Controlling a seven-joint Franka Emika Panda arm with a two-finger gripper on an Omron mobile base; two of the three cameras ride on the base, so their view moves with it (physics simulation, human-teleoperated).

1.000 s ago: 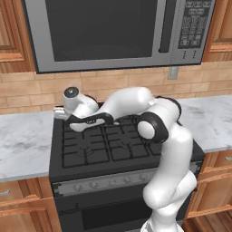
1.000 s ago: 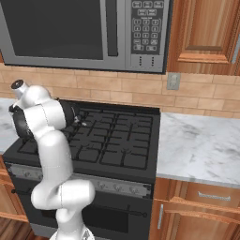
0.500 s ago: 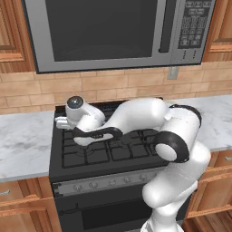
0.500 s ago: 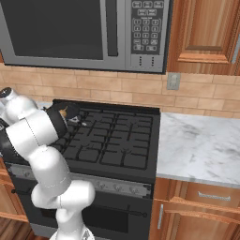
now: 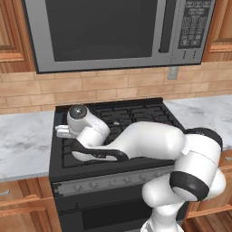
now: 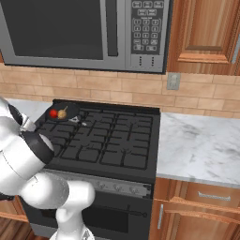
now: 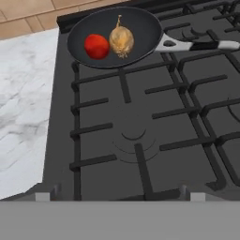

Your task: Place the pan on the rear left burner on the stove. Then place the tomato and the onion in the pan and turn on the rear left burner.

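Hand view: pan point(image 7: 117, 35) lies well beyond the wide-spread end effector.

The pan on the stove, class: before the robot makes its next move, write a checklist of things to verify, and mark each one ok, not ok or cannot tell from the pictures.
1. The pan sits on the rear left burner of the stove: ok.
2. The tomato lies inside the pan: ok.
3. The onion lies inside the pan, beside the tomato: ok.
4. The pan's handle points across the grates, not over the stove's edge: ok.
5. The pincer holds nothing: ok by the hand view, where no thing sits near its bottom edge.
6. The rear left burner is lit: cannot tell; no flame shows, and the knobs are too small to read.
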